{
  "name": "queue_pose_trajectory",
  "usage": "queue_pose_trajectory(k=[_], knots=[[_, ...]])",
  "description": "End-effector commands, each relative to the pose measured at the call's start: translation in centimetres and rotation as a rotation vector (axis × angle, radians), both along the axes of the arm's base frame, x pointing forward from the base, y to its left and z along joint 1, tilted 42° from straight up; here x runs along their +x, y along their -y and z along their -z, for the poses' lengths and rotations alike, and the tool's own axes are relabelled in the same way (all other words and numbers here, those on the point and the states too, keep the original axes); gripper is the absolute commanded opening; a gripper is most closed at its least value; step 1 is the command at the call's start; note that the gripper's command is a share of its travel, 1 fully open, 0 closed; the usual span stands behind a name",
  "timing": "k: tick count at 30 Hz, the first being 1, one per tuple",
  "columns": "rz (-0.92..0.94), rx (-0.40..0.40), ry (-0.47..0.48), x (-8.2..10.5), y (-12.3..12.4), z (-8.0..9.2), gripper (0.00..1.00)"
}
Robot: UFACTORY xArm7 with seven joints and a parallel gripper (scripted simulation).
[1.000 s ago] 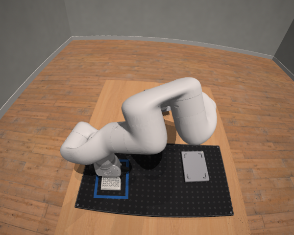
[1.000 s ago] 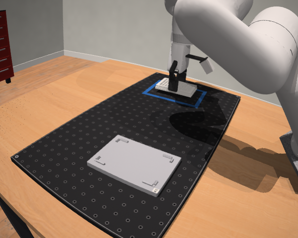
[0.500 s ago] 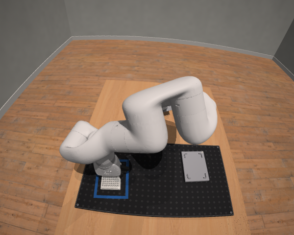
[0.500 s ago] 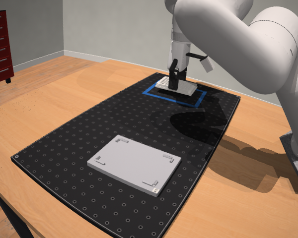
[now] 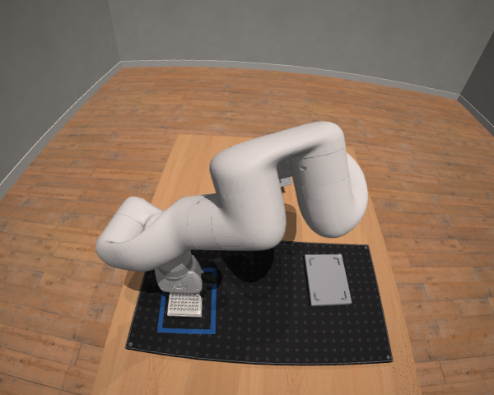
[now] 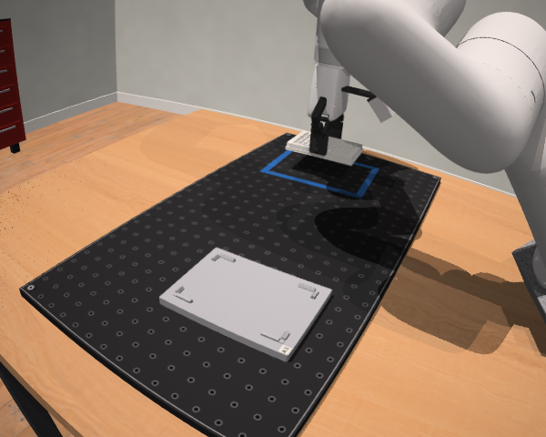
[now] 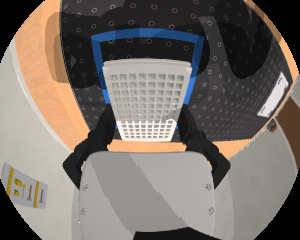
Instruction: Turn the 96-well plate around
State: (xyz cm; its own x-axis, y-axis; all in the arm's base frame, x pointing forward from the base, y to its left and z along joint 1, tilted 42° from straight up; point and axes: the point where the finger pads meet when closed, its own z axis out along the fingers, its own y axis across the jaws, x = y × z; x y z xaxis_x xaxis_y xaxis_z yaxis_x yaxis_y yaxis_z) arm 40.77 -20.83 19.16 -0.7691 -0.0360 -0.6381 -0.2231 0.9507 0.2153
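One end effector — plate aloft, vertical.

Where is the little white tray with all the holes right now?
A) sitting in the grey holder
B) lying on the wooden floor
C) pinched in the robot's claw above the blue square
C: the gripper is shut on the 96-well plate, above the blue taped outline, while the grey nest has nothing in it.

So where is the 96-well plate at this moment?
The 96-well plate is gripped in the jaws of the gripper, lifted just above the blue taped outline B1 at the deck's far end in the exterior view, away from nest N1.
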Motion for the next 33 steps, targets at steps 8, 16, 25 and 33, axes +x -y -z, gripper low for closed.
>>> queue_pose_trajectory(k=[8,16,25,33], knots=[[0.002,-0.002,0.001,-1.0,0.6,-1.3,0.00],[0.002,-0.002,0.001,-1.7,1.0,-2.2,0.00],[0.002,-0.002,0.001,-2.4,1.4,-3.1,0.00],[0.002,-0.002,0.001,-2.4,1.4,-3.1,0.00]])
